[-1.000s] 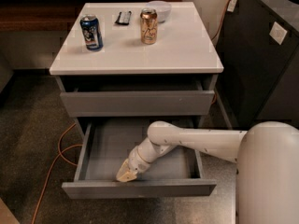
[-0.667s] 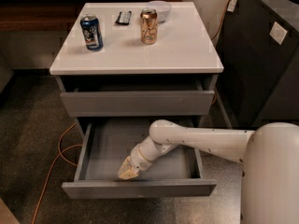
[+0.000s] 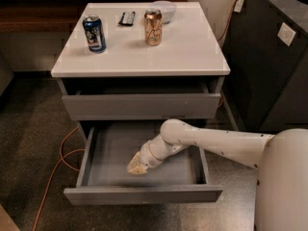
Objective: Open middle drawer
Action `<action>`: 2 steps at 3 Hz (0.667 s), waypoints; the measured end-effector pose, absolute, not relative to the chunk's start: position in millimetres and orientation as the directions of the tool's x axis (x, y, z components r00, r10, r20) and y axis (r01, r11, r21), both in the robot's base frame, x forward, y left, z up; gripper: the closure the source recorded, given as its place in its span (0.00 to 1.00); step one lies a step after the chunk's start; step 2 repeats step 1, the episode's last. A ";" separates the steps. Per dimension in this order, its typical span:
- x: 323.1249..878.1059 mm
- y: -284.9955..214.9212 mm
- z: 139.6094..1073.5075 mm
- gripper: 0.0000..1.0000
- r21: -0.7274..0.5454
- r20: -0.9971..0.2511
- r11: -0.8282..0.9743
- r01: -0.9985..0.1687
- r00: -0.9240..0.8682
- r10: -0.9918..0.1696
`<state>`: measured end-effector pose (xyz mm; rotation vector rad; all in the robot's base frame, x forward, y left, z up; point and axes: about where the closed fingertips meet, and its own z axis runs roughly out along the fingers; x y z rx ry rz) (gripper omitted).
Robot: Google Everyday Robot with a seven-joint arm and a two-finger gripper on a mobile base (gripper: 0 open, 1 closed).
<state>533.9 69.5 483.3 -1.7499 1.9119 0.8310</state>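
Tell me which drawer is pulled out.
The middle drawer, just below the top drawer: only its grey box interior is exposed, and the tool hangs inside it.

The white arm (image 3: 226, 142) reaches in from the right and bends at the elbow (image 3: 173, 131). Its wrist (image 3: 155, 153) slopes down and left, ending in the gripper (image 3: 136, 168), held low.

Speckled dark floor (image 3: 29, 129), orange cable (image 3: 61, 151), dark cabinet (image 3: 269, 71) at right.
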 end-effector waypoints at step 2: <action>533.9 69.5 483.3 1.00 0.148 -0.662 0.031 -0.988 -0.122 -0.740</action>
